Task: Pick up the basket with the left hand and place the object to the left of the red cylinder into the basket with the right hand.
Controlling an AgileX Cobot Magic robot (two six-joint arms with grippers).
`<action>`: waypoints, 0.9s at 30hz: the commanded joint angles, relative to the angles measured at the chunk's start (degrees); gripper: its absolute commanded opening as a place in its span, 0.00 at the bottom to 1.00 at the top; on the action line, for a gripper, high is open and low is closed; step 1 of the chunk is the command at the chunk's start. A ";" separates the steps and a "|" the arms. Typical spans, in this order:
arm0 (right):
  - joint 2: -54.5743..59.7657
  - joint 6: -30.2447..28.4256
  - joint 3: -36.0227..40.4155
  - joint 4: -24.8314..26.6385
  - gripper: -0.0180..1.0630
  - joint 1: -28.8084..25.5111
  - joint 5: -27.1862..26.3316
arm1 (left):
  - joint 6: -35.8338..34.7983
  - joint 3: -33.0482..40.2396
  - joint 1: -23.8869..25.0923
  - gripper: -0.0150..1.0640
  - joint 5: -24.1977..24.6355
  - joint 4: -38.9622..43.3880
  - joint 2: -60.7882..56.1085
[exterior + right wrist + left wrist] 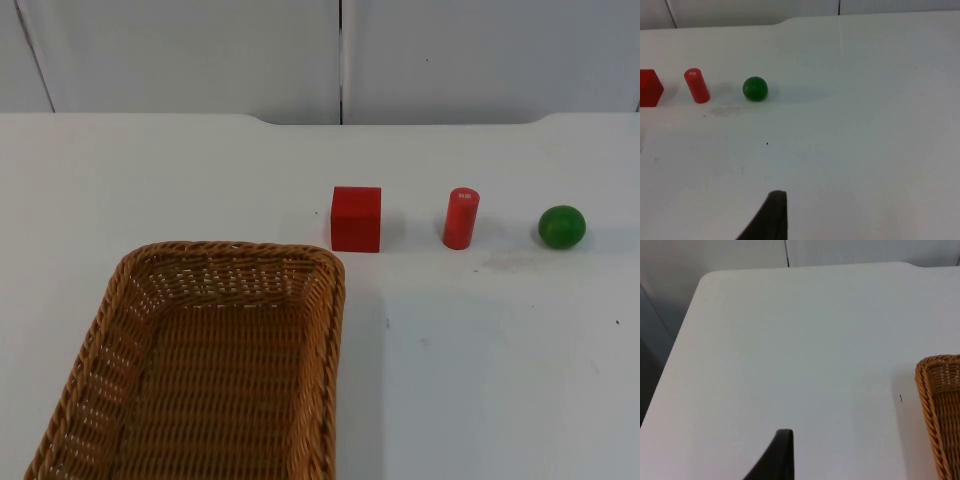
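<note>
Basket, woven and brown, lies at the lower left of the top view, open side up and with nothing inside. Just beyond its far right corner stands the red cube, in the middle of the frame. This cube is the object left of the red cylinder, which stands upright near it, and the green ball comes last in the row at the right.

The left gripper hangs over the bare table, beside the corner of the basket; the right gripper waits over the table, well apart from the ball. Whether either is released or clenched, I cannot tell.

I judge that nothing is lifted yet. The left gripper should approach the basket's nearest rim, close firmly on the wicker wall and lift level.
</note>
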 commanded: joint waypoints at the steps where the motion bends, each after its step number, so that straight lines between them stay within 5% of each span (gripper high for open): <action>1: -0.19 -0.34 0.48 0.08 0.99 -0.36 -0.67 | 0.14 -0.38 -0.42 0.99 -3.14 0.33 0.92; 27: -0.19 -2.03 0.37 -0.38 0.99 -0.36 -1.05 | 0.14 -0.38 -0.42 0.99 -6.98 -4.62 9.32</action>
